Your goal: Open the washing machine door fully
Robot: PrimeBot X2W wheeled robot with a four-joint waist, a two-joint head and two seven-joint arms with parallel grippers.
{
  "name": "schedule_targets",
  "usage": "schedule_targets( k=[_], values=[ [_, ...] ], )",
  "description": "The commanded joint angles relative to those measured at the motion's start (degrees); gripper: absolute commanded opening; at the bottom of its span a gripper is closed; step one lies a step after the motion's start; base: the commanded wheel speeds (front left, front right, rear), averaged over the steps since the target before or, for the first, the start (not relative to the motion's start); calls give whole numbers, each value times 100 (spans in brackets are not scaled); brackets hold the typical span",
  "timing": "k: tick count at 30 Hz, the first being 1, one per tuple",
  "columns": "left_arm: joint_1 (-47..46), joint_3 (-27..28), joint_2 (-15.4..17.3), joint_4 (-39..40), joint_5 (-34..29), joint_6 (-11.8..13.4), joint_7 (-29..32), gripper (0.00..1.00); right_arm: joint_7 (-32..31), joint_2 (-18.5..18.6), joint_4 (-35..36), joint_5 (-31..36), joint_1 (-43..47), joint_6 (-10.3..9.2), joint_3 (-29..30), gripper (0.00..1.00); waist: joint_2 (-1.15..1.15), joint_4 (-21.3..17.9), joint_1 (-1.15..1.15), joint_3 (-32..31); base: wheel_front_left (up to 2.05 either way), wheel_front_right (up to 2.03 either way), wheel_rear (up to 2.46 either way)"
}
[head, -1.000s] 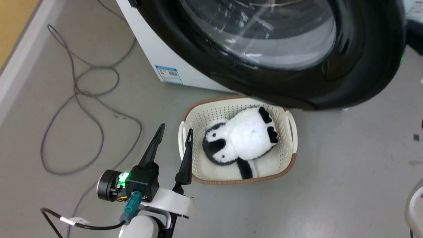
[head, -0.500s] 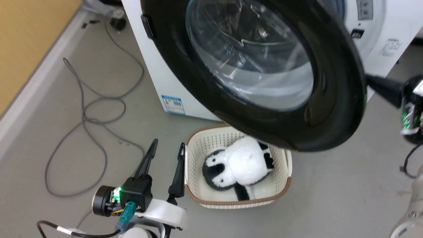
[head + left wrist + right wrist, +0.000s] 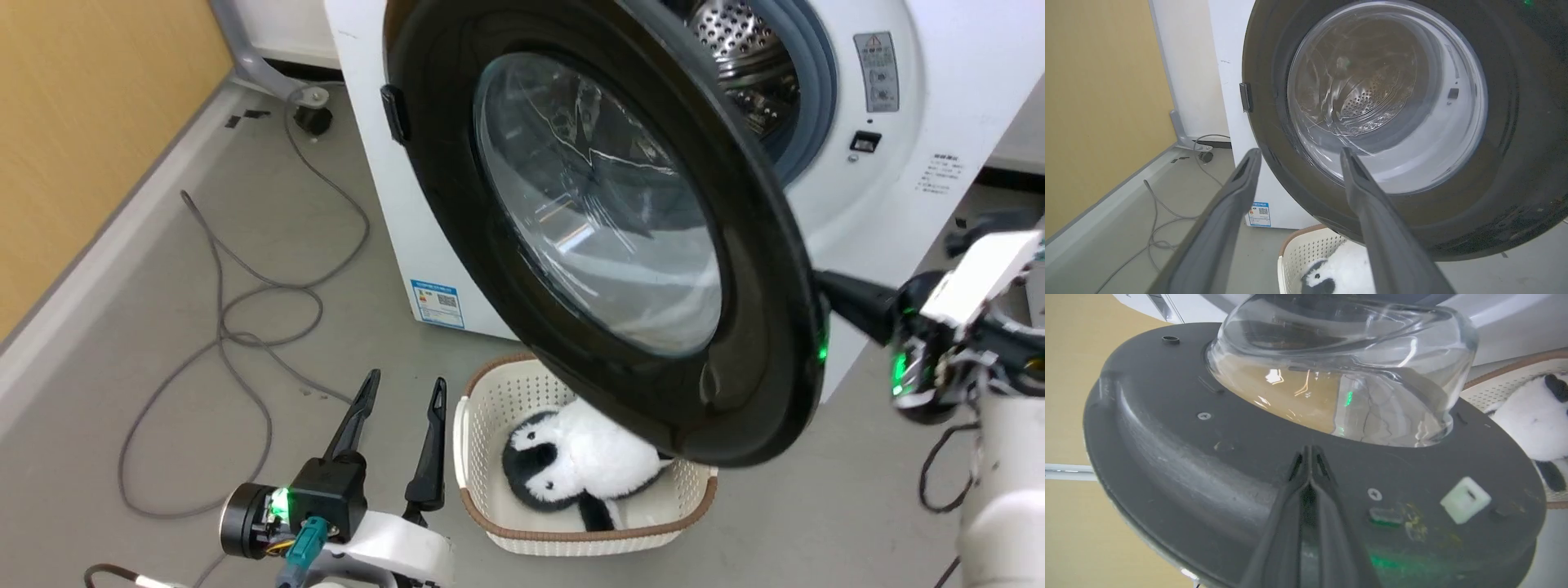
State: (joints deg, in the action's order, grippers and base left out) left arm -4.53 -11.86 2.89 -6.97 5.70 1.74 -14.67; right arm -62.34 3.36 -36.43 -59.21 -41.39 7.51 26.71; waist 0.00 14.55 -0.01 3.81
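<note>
Standing well out from the washing machine (image 3: 898, 188), the washing machine door (image 3: 596, 220) fills the middle of the head view. It hangs from a hinge at the upper left of its black ring, and its free edge reaches toward the lower right. Behind it, at the top right, the steel drum (image 3: 735, 41) and grey gasket (image 3: 816, 73) are uncovered. In the left wrist view the drum's holes show through the clear glass bowl.

The right gripper (image 3: 1307, 451) comes in from the right edge of the head view, where its dark fingers (image 3: 849, 298) pass behind the door's rim. In the right wrist view its jaws are pressed together with nothing between them. Their tips lie against the door's dull inner face, just below the bulging glass.

The left gripper (image 3: 407, 377) hovers at the lower left of the head view, above the floor and just beside a cream basket (image 3: 469, 408). Its jaws are spread wide and hold nothing. A black-and-white plush penguin (image 3: 563, 469) lies in the basket, and the door's lower edge partly hides both. A grey cable (image 3: 237, 310) loops across the floor at the left, and a blue label (image 3: 439, 304) sits low on the machine's white front.
</note>
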Motion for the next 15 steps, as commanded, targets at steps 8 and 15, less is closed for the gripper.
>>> schedule_targets(
  k=[8,15],
  values=[
    [214,81,31,-11,-47,-57,-33,100,355,-47,364,-1073,879,-2,-994,0,0,157,1,-232,0,0,0],
    [312,125,53,-31,-58,-86,-33,100,692,-47,800,-1909,1522,-2,-1903,0,0,230,1,-367,0,0,0]
  ],
)
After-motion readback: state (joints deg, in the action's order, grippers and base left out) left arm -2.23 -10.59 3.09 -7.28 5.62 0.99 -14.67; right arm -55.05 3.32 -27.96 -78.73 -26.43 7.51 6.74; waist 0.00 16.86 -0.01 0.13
